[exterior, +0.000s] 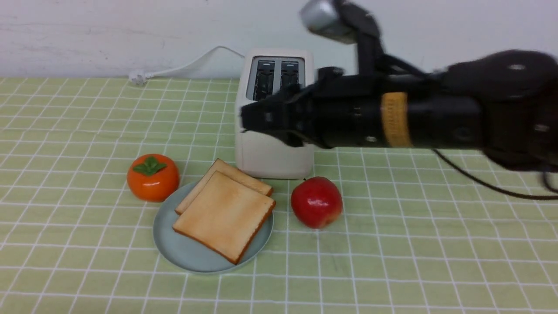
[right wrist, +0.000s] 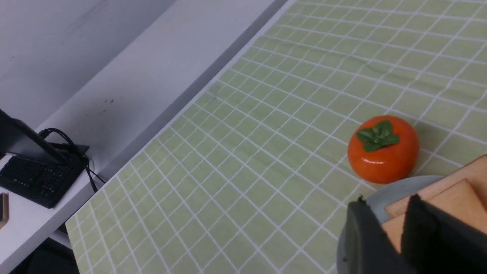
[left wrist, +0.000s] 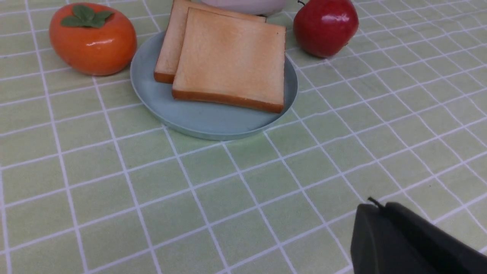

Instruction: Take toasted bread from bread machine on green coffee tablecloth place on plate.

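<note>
Toast on plate (no readable writing).

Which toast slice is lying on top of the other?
The slice nearer the robot: its whole face shows, while it covers part of the slice nearer the toaster.

The front slice of toast is lying flat on the blue-grey plate, partly covering the rear slice of toast. An orange persimmon with green leaves is sitting just beside the plate, and a red apple with a dark stem is resting near its other side. Part of a pale object is showing beyond the toast. Everything is standing on a green cloth with white grid lines, while the dark left pincer is hovering shut and empty, apart from the plate.
</note>
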You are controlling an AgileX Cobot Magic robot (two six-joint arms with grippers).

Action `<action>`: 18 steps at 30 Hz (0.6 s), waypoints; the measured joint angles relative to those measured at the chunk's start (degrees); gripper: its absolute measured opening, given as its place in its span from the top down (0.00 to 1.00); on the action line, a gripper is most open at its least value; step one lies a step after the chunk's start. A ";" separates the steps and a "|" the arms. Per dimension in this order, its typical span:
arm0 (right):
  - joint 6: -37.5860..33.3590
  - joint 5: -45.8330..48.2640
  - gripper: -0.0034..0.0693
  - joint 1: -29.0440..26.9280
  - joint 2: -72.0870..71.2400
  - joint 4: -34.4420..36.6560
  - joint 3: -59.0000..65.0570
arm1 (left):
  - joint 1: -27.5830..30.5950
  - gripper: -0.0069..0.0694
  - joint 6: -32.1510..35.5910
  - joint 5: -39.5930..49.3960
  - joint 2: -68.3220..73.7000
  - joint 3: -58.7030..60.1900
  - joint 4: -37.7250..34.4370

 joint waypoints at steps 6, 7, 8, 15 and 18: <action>-2.05 0.45 0.95 -3.36 -16.86 0.00 14.08 | 0.00 0.91 0.00 -0.01 0.00 0.00 0.00; -2.05 0.76 0.95 -3.76 -19.71 0.00 16.01 | 0.00 0.91 0.00 -0.01 0.00 0.00 0.00; -2.05 1.40 0.95 -4.15 -22.43 0.00 18.41 | 0.00 0.91 0.00 -0.01 -0.04 0.00 0.00; -2.05 6.25 0.95 -4.53 -35.27 -0.05 31.15 | 0.00 0.90 0.00 -0.06 -0.04 0.00 -0.43; -2.05 7.37 0.95 -4.53 -37.67 -0.05 33.38 | 0.00 0.90 0.00 -0.06 -0.04 0.00 -0.48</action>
